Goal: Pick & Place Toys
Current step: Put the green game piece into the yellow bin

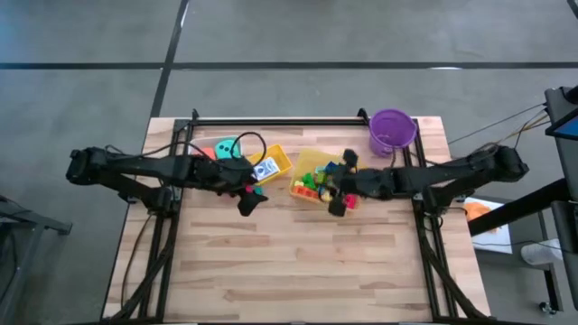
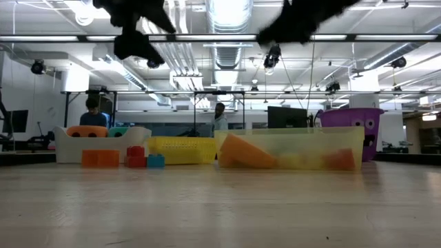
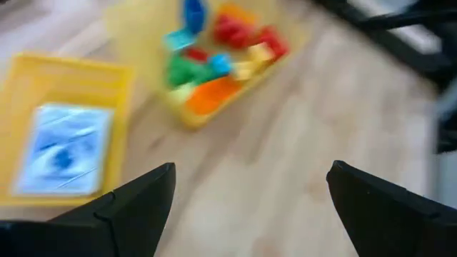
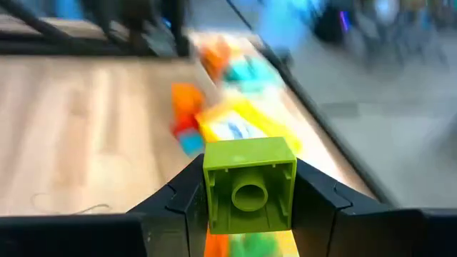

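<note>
My right gripper [image 1: 339, 200] is shut on a green brick [image 4: 250, 187], raised over the near edge of the clear bin [image 1: 312, 161]. That bin holds several bright bricks [image 3: 214, 61]. My left gripper [image 1: 248, 200] is open and empty [image 3: 250, 193], raised above the table just near the yellow bin [image 1: 282, 159]. A blue-white card box [image 3: 64, 150] lies flat in the yellow bin. The orange die [image 2: 87, 131] and the teal die [image 1: 226, 147] sit in a white bin at the far left. A few loose bricks [image 2: 136, 157] lie on the table. My right gripper pinches the green brick by two opposite sides [image 4: 211, 193] between its two fingers. The brick's hollow underside faces the wrist camera. The fingers point toward the table's left. The brick is lifted clear of the table and the bin.
A purple bucket [image 1: 391, 131] stands at the far right corner. A black rail [image 1: 271, 121] runs along the far edge. The near half of the wooden table [image 1: 298, 271] is bare. People show in the room beyond the table [image 2: 91, 110].
</note>
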